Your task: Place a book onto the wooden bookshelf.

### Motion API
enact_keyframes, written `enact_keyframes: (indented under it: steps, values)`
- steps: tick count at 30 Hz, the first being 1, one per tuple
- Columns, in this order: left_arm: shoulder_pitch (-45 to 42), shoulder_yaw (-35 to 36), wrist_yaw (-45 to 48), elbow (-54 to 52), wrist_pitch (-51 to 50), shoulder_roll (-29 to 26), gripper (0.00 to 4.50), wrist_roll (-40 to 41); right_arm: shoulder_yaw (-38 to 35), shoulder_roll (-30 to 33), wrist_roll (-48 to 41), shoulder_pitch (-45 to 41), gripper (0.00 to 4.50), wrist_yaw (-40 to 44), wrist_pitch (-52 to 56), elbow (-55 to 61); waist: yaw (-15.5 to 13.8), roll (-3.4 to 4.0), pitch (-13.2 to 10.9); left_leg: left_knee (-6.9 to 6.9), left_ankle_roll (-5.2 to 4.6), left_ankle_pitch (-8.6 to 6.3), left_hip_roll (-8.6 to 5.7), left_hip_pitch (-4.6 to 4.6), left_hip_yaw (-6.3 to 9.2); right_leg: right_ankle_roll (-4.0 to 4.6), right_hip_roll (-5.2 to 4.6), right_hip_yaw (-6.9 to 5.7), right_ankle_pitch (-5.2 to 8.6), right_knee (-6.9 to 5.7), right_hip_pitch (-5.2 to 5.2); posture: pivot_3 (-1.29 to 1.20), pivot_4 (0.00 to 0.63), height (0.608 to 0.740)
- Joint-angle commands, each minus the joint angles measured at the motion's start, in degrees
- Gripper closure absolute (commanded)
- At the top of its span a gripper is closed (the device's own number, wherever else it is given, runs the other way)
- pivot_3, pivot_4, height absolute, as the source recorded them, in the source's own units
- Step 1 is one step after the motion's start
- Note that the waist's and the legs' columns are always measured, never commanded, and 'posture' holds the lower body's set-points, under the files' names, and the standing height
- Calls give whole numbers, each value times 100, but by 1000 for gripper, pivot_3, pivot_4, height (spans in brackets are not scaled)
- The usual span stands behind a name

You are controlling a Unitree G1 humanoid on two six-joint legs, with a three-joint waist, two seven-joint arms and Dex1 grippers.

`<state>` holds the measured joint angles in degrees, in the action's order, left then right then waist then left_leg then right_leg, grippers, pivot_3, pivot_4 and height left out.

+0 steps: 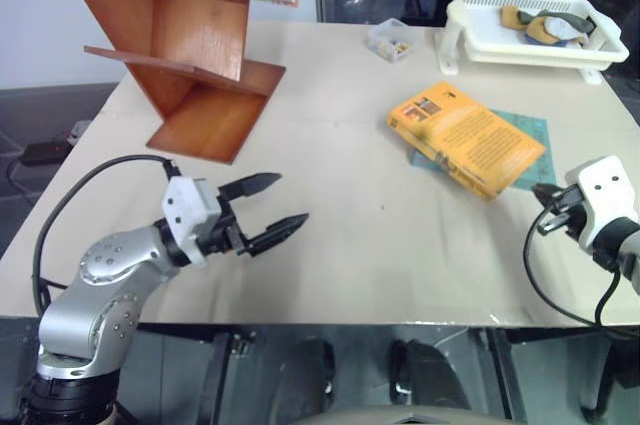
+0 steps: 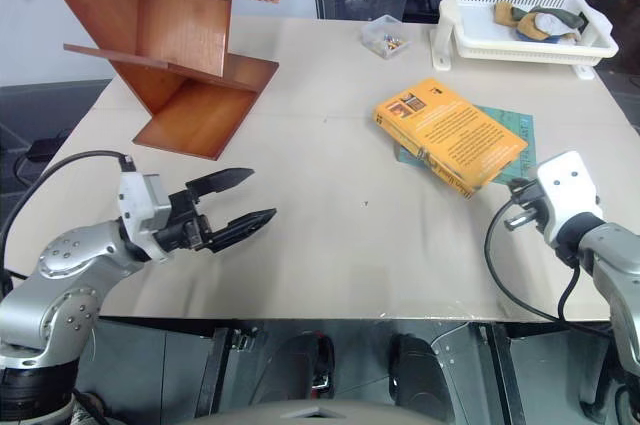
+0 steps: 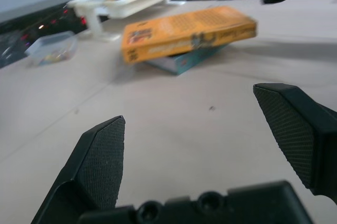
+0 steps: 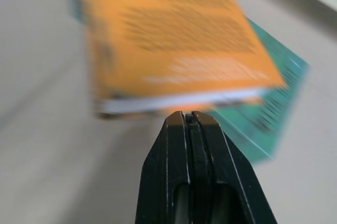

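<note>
The book (image 1: 467, 137) was orange-yellow, with dark text, small pictures near one corner of its cover and white page edges. The thin book (image 1: 528, 133) beneath it was teal-green. The wooden bookshelf (image 1: 180, 45), upper left of the frame, was polished reddish-brown. The desk (image 1: 340, 245) was plain beige. The basket rack (image 1: 530, 30), upper right, was white. Both tools, left tool (image 1: 272, 209) and right tool (image 4: 192, 124), had black fingers; the left fingers (image 3: 100, 155) carried fine cross-hatched pads.
</note>
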<state>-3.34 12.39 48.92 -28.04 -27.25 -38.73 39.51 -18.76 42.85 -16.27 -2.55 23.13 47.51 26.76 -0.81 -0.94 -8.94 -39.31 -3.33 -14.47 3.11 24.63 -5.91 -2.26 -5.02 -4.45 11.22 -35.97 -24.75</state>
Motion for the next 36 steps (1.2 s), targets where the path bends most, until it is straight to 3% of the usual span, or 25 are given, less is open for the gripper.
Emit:
enact_keyframes:
  steps: [1,10,16,24,36]
  values:
    - [-481,-317,-332,-331,-58,248,0,85,-92,-4,393,-824,4415,-655,351,-1024,2,0,0,0,0,0,0,0,0,0,0,0,0,0,0,0,150,740]
    - [-1094,-720,-593,-332,-206,482,0,37,605,-16,1028,-1935,4415,-900,173,-2866,11,3,-1,-1,23,16,-2,0,-12,-19,10,11,-17,-1,0,0,150,740]
    - [-1116,-765,-674,-445,-227,507,0,66,765,-236,878,-2345,4415,-543,-160,-3508,20,3,-1,-1,23,16,0,-4,-10,-19,12,17,-18,-2,0,0,150,740]
    - [-1022,-722,-681,-447,-176,495,0,51,667,-417,224,-1951,4415,208,-21,-2624,12,5,-1,-1,23,16,0,-2,-9,-20,11,17,-18,-2,0,0,150,740]
    - [-1083,-721,-606,-286,-93,505,0,0,846,-657,-296,-1513,4415,575,120,-1559,12,5,-1,-1,23,16,2,-3,-8,-20,12,17,-18,-2,0,0,150,740]
